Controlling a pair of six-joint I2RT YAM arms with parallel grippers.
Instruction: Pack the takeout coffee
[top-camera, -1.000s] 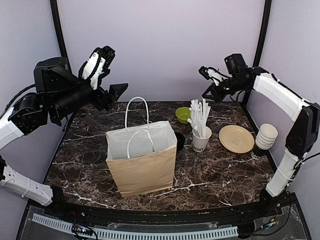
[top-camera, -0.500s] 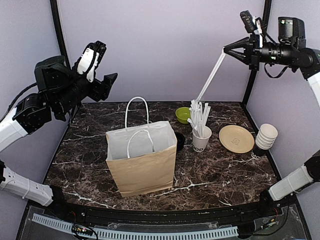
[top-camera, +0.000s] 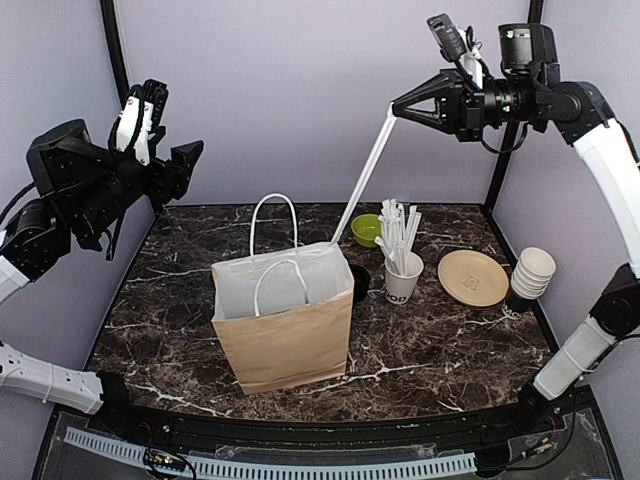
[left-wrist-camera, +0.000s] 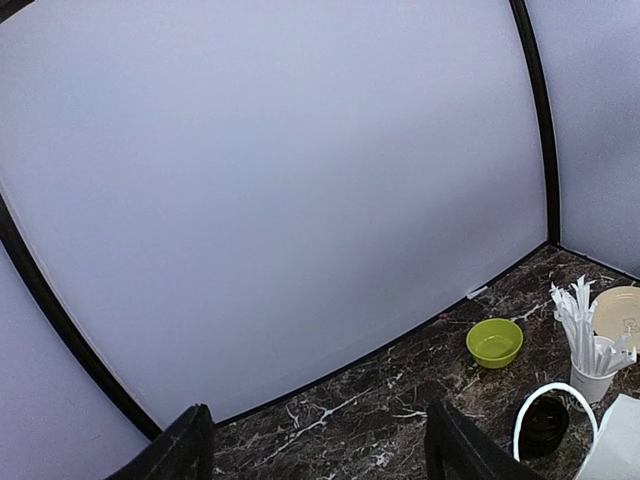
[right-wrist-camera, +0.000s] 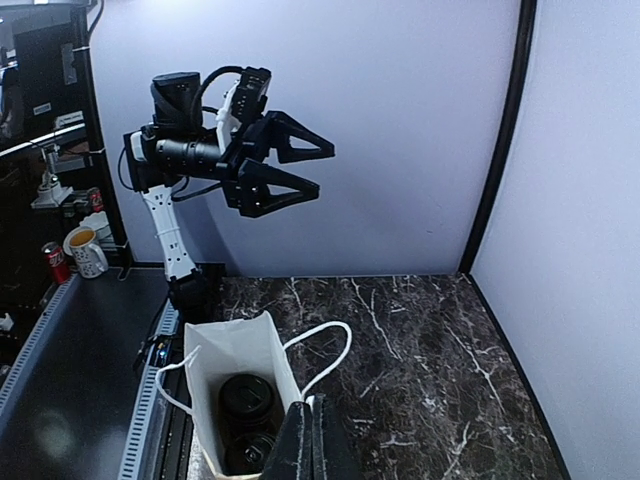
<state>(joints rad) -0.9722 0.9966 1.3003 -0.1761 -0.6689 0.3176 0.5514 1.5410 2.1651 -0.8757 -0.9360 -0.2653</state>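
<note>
**A:** At the near middle of the bench (top-camera: 440, 340), what stands?

**B:** A brown paper bag (top-camera: 285, 340), upright, its mouth open and its white handles up. The right wrist camera looks down into it. The takeout coffee (right-wrist-camera: 250, 398) sits inside, with two black lids showing, one beside the other.

**A:** And behind the bag?

**B:** A black round thing (top-camera: 360, 282) sits just past its right rear corner; lidded cup or bare lids, I cannot tell. Beside that is a straw cup (top-camera: 402, 283) full of white straws (top-camera: 400, 230). Then comes a tan plate (top-camera: 472, 277), then a stack of lidless cups (top-camera: 530, 272) at the right edge. A green bowl (top-camera: 366, 230) lies farther back, behind the straw cup.

**A:** The arms?

**B:** Both are raised high toward the back wall. The right fingers (right-wrist-camera: 297, 450) are clenched on the top end of one paper-wrapped straw (top-camera: 362, 175). It slants down to the left, its lower end at the bag's rear rim; whether it touches, I cannot tell. The left fingers (left-wrist-camera: 185, 452) are spread wide with nothing between them, well left of the bag.
</note>
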